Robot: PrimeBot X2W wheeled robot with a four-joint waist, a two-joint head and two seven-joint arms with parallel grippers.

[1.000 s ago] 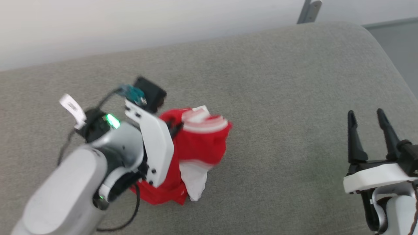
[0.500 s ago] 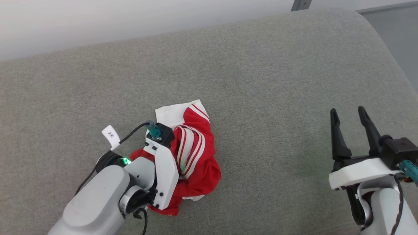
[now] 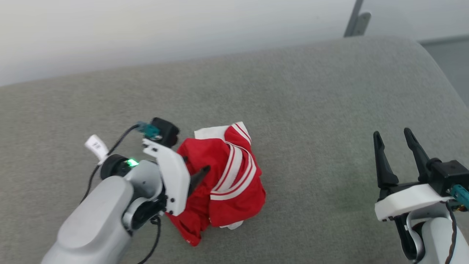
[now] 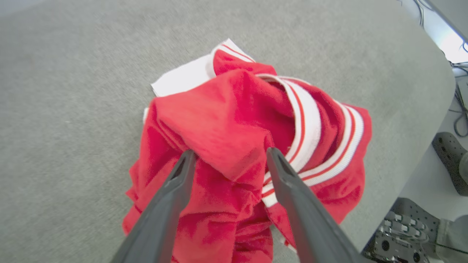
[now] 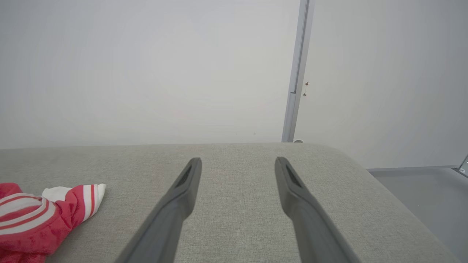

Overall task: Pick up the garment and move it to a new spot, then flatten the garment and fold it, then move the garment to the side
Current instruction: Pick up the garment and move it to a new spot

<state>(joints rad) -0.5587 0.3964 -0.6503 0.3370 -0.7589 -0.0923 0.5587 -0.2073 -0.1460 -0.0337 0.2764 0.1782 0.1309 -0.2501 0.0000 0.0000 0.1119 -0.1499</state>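
The garment (image 3: pixel 234 183), a red T-shirt with white sleeves and red-and-white stripes, lies crumpled in a heap on the grey cushion (image 3: pixel 311 110). My left gripper (image 3: pixel 196 165) stands over the heap's left side, tilted down into it. In the left wrist view the garment (image 4: pixel 226 109) bulges up between the spread fingers of that gripper (image 4: pixel 230 152), which is open. My right gripper (image 3: pixel 392 132) hovers open and empty at the lower right, well away from the heap. In the right wrist view its fingers (image 5: pixel 237 160) point across bare cushion, with the garment (image 5: pixel 33 219) at the lower left.
A pale wall runs behind the cushion, with a metal post (image 3: pixel 357 22) at the back right. The cushion's rounded right edge (image 3: pixel 439 80) drops to grey floor. Dark perforated shoes (image 4: pixel 449 160) and cables lie on the floor beyond the near edge.
My left gripper lowered the hanging garment onto the cushion and its fingers have spread apart. The garment now rests as a heap. The head camera shifted; the right gripper stayed open.
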